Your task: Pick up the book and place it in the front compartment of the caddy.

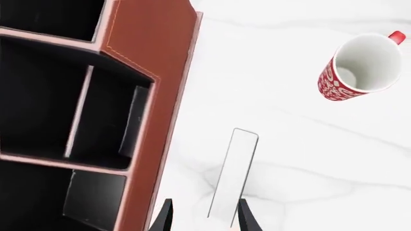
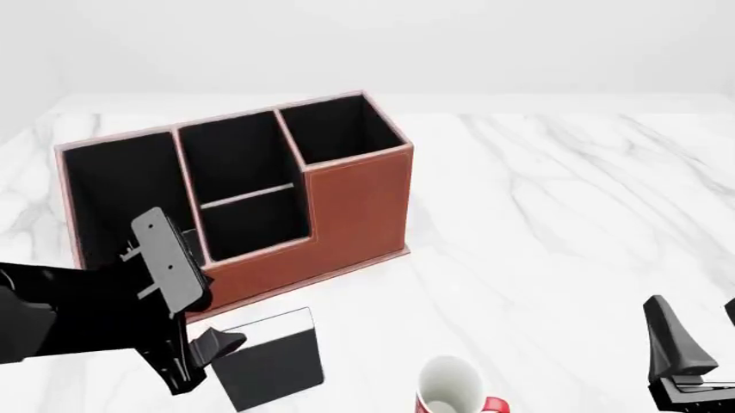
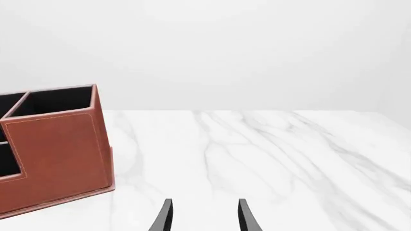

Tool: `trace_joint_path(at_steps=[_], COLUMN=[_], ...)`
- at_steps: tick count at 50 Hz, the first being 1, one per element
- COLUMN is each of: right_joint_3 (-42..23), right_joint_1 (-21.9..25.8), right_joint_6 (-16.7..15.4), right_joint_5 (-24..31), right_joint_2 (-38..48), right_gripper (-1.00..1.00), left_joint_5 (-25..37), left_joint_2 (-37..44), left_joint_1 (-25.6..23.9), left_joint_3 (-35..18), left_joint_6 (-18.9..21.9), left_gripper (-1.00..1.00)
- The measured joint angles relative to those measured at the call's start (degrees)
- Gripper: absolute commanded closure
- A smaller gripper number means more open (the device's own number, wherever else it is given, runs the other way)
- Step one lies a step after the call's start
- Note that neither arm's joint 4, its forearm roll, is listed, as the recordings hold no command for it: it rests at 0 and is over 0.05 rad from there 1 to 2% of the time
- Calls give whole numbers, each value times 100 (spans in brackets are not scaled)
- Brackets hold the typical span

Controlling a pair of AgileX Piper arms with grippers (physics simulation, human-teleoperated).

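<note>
Here the left gripper is open at the book, just in front of the caddy. The grasp is under way; next comes lifting it over the low front compartment. The right gripper hangs open, holding nothing.

Black book with white page-edge strip, upright, just before the caddy. Caddy: reddish-brown, black-lined, four cells, standing on desk.
</note>
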Motion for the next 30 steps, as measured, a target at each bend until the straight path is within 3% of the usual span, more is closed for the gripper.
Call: trace_joint_path(at_steps=[30], right_joint_3=[0], right_joint_1=[0], right_joint_6=[0], right_joint_5=[0], right_joint_2=[0], right_gripper=[-100], left_joint_5=[-163], left_joint_2=[287], left_joint_1=[-190], left_joint_3=[84], left_joint_6=[-67], left_gripper=[-100])
